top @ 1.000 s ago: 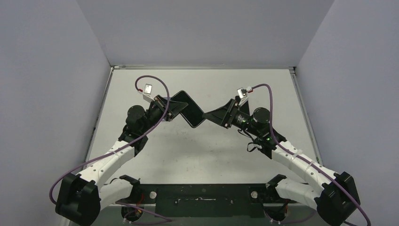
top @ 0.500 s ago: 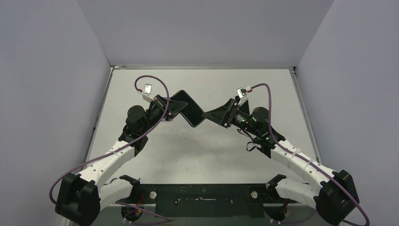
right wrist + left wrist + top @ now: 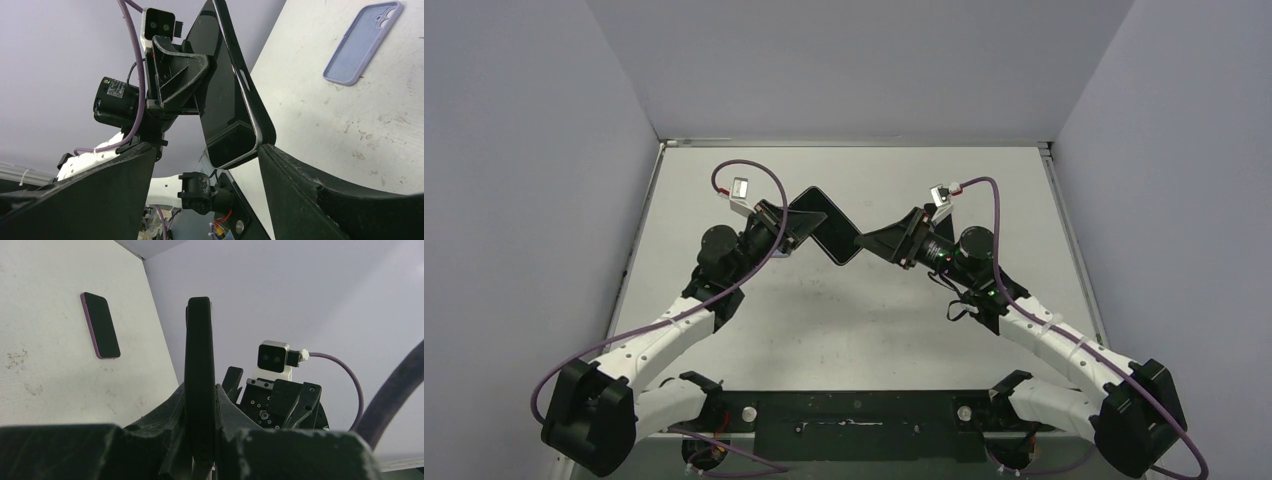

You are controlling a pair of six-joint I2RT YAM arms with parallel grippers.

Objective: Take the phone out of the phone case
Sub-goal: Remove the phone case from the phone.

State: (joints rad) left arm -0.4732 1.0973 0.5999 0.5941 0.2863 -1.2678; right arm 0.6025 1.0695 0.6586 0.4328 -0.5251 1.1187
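Observation:
My left gripper [image 3: 790, 228] is shut on one end of a black phone [image 3: 826, 226] and holds it up off the table, slanted. In the left wrist view the phone [image 3: 200, 355] stands edge-on between the jaws of the left gripper [image 3: 200, 390]. In the right wrist view its glossy face [image 3: 225, 85] has a bright rim inside a dark outer border, which looks like the phone case. My right gripper [image 3: 206, 150] is open around the phone's lower corner. Its right finger [image 3: 320, 190] touches that corner and its left finger stands apart. From above, the right gripper [image 3: 864, 243] meets the phone's near corner.
An empty lavender case [image 3: 362, 42] lies flat on the white table [image 3: 874, 320] in the right wrist view. In the left wrist view a dark slab with a purple edge [image 3: 100, 325] lies on the table; whether the two are the same I cannot tell. Grey walls close in three sides.
Both grippers and the phone have crept slightly towards the back of the table. The grip and the right jaws' opening are unchanged.

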